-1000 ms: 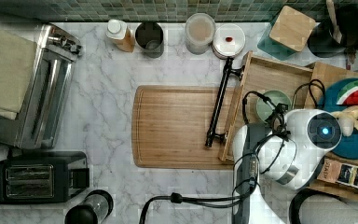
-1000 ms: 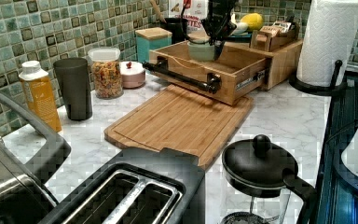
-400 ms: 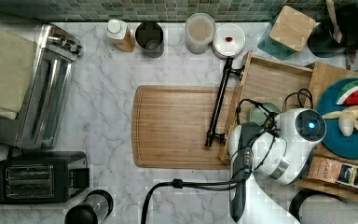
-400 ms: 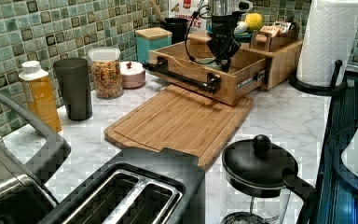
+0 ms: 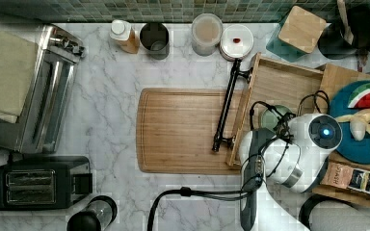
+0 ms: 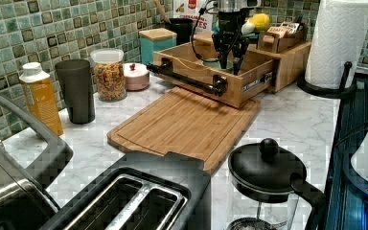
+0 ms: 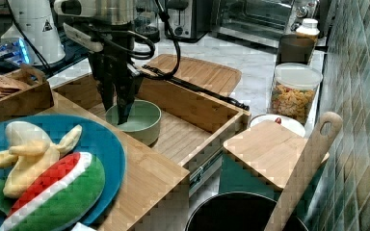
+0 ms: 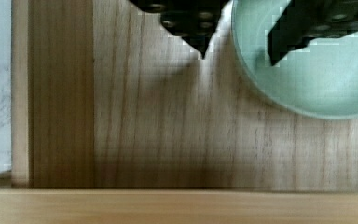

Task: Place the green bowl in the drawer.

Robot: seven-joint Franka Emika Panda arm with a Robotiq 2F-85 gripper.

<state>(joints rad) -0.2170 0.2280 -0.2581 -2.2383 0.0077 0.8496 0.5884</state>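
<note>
I see bare wood floor in the drawer on the tiled-wall side of the bowl — room for my pincer there. Its fingers straddle the bowl's rim, one inside, one outside. The drawer's walls hem it in; the plate sits on the raised ledge just beside. The board lies clear — open tabletop beyond.

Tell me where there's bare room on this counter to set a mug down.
The cutting board is bare. So is the marble between it and the toaster oven, and the drawer floor towards the wall, beyond the green bowl. It's crowded along the tiled wall, with the bottle, cup and jars, and around the blue plate.
</note>
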